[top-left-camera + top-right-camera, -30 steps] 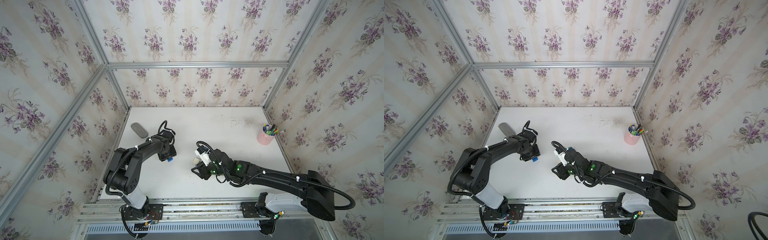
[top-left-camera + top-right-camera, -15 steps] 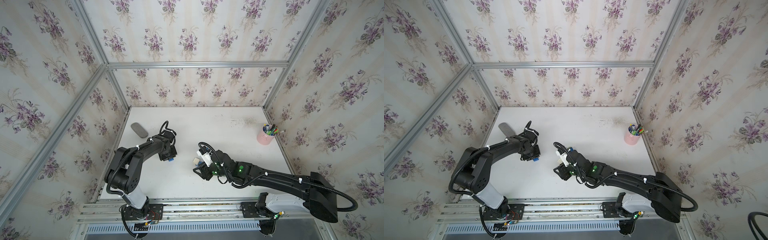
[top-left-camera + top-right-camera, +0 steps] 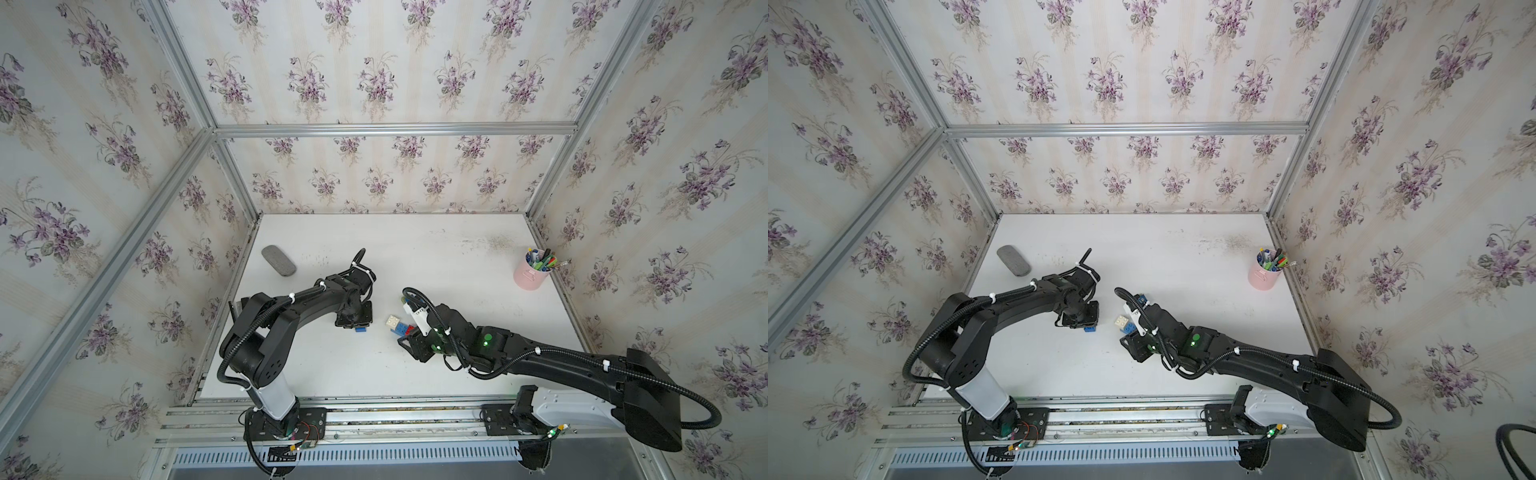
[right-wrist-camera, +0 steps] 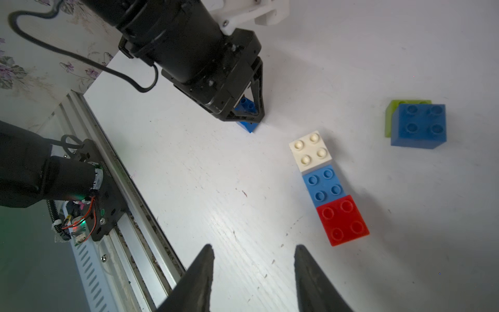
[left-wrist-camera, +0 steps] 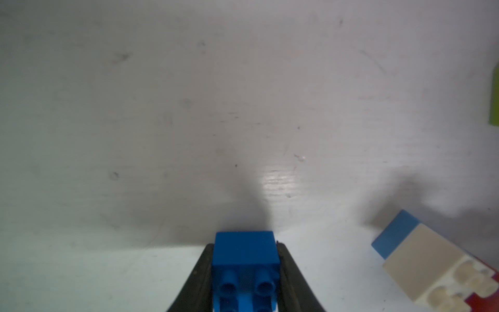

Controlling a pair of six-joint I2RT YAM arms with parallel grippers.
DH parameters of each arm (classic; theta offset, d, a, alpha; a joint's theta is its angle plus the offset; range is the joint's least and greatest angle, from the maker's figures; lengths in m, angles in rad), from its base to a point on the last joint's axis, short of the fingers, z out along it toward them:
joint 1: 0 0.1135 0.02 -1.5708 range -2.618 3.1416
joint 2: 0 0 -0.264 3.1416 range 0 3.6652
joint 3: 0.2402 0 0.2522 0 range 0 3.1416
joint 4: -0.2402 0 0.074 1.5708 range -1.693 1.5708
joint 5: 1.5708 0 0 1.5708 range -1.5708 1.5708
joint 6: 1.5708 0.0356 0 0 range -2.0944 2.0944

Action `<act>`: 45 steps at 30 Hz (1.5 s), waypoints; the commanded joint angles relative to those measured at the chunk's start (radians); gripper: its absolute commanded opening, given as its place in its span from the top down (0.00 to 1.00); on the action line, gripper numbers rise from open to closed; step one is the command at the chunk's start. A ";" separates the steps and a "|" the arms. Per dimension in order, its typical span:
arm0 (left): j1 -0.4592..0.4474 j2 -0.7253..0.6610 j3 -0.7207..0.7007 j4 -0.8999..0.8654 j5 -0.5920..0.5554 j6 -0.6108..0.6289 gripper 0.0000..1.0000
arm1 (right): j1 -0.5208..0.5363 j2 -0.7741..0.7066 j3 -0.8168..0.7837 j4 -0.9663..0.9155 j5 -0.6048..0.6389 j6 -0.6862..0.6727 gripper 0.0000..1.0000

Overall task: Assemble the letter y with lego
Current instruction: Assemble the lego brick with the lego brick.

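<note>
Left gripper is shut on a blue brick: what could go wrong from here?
1. The left gripper grips the blue brick near its studded end, its base sticking out beyond the jaws, so it may twist when pressed.
2. The row of white, light blue and red bricks lies unheld; the right gripper is open and apart from it, so pressing could shove it.

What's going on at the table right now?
The left claw is shut on a dark blue brick, low over the table. The right claw hangs open and empty near a touching row of white brick, light blue brick and red brick. A second dark blue brick sits against a lime green brick, apart.
</note>
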 commanded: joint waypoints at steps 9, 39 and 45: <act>-0.067 0.054 0.062 -0.082 -0.063 0.063 0.54 | -0.022 -0.005 0.002 -0.025 0.031 0.014 0.50; -0.107 -0.204 -0.066 -0.135 -0.135 0.043 0.36 | -0.097 0.255 0.235 -0.227 -0.001 -0.165 0.36; -0.106 -0.394 -0.165 -0.136 -0.132 -0.006 0.33 | -0.139 0.361 0.341 -0.317 -0.050 -0.255 0.36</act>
